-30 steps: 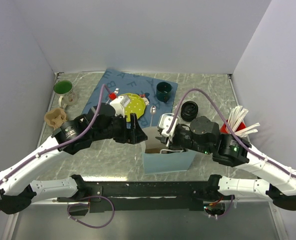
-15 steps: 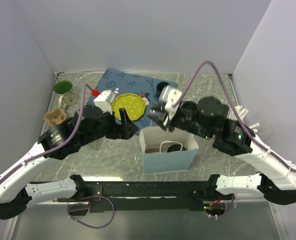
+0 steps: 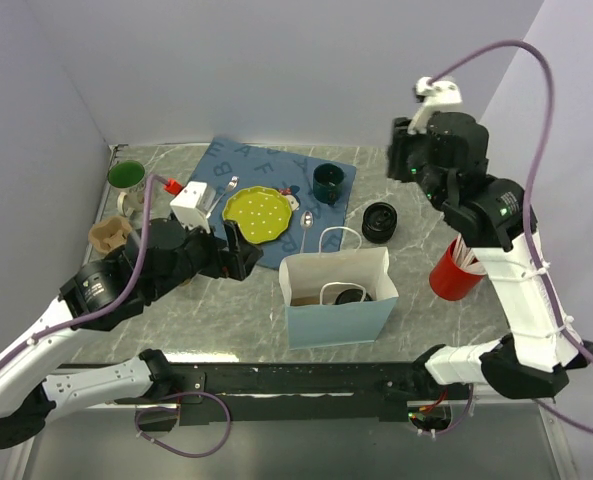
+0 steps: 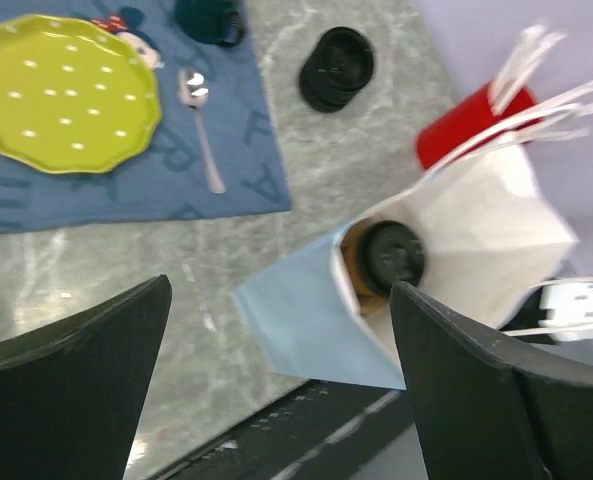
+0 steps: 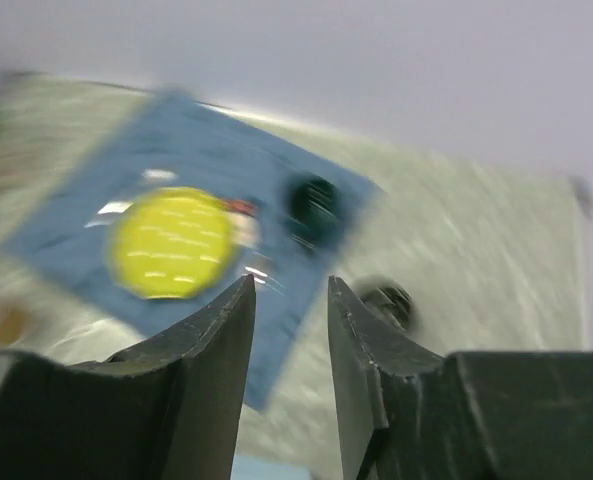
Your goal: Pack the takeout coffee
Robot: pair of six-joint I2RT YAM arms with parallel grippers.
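Tabletop: grey marbled tabletop (image 3: pixel 363 172) between pale walls, and we read it from the near edge outward.
Paper bag: the pale blue paper bag (image 3: pixel 336 318) stands upright nearest the arm bases, its mouth open and nothing holding it.
Takeout coffee: the takeout coffee (image 4: pixel 391 255) sits inside the bag. The left wrist view shows its black lid and a sliver of brown cup against the bag's wall.
Left claw: the left claw (image 4: pixel 281 290) is spread wide and empty. A second ago it was at the bag's left edge, and it has since drawn back to the left.
Right claw: the right claw (image 5: pixel 289 290) has its jaws slightly parted with nothing between them. A second ago it was low over the bag. Now it is lifted high and far back, looking down on the yellow plate (image 5: pixel 171 240).
Beyond: the stack of black lids (image 3: pixel 380 221) and the red cup (image 3: pixel 451 270) of straws sit untouched behind and to the right of the bag.
Meaning: we judge the coffee packed. Both arms are clearing away, and nothing seems left to do but retreat.
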